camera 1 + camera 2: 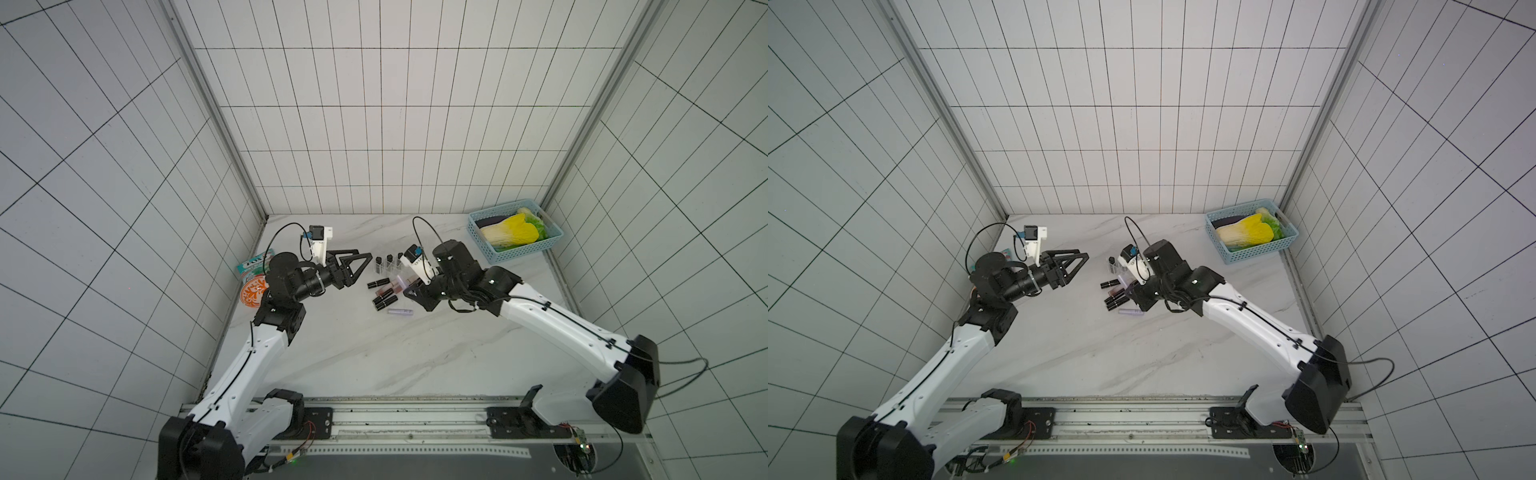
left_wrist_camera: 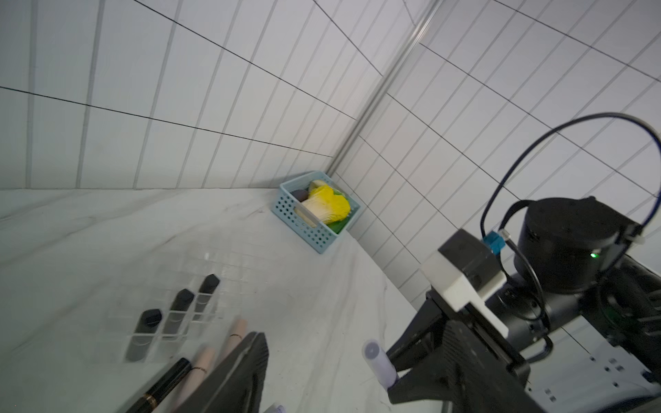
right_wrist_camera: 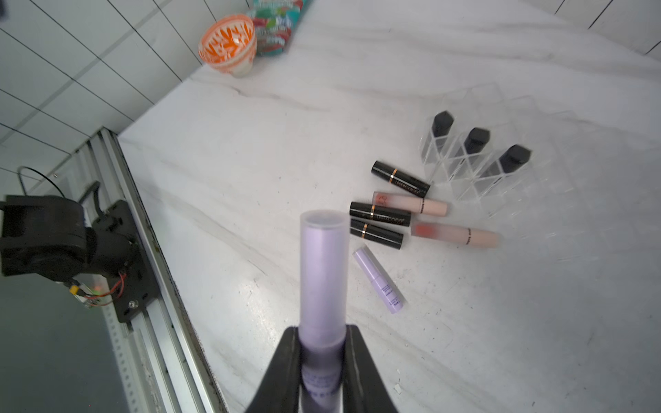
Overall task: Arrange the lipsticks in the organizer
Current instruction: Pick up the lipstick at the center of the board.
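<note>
The pale lilac lipstick (image 3: 323, 264) is being held by one end in the right gripper (image 3: 322, 334), whose jaws are pressing on it from both sides, above the white marble table (image 3: 250, 161). The clear organizer (image 3: 465, 193) is standing farther along the table, with three black lipsticks (image 3: 475, 139) standing upright in its slots. Just beside it, six loose lipsticks (image 3: 390, 211) are lying flat. The left gripper (image 1: 360, 257) is hovering near the organizer, jaws apart, holding nothing. White tiled walls (image 1: 374, 124) are enclosing the table on three sides, and a blue basket (image 1: 523, 249) is sitting in the far right corner.
</note>
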`<state>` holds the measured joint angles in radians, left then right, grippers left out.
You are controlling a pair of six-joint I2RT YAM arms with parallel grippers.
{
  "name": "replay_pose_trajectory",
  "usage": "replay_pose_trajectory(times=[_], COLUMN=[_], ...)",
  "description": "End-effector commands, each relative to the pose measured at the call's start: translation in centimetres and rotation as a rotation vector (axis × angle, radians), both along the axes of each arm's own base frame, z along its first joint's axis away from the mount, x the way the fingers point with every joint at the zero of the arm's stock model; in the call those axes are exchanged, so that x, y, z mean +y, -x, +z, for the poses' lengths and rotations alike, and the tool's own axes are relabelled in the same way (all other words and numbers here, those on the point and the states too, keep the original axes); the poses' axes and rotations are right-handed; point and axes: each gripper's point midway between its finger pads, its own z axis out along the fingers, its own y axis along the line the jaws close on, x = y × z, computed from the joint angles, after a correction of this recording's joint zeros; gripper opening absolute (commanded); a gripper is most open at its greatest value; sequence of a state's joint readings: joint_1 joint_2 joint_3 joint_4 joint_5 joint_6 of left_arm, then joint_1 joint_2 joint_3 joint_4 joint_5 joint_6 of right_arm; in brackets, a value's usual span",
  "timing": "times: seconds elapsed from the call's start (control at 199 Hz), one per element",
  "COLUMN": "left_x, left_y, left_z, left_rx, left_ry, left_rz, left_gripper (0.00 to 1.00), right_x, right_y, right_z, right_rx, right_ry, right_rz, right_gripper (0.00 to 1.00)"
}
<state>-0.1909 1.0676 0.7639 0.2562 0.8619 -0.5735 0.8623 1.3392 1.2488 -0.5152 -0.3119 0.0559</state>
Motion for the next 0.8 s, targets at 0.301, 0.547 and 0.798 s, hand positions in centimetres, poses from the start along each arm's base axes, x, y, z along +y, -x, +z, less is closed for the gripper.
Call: replay_pose_trajectory(times=[0.301,0.547,0.798], left_x=[-9.1,-9.7,-9.5], left_y=[5.6,5.4,4.7], left_z=[-1.2,-1.0,-0.8], left_rx=[0.024,0.010,0.001], left_ry=[-0.071,-0.079,-0.083], left_rz=[-0.464,-0.440,-0.390], left_gripper=[0.72,0.60,0.21], right_x=[-1.0,-0.5,-0.3], right_y=[3.7,4.4,4.4], right_z=[3.9,4.1,3.6], right_rx=[0.078,0.103,0.118], right_ry=[-0.188,-0.208,-0.199], right_rz=[0.093,0.133,0.139], right_gripper=[0.20,0.20,0.21])
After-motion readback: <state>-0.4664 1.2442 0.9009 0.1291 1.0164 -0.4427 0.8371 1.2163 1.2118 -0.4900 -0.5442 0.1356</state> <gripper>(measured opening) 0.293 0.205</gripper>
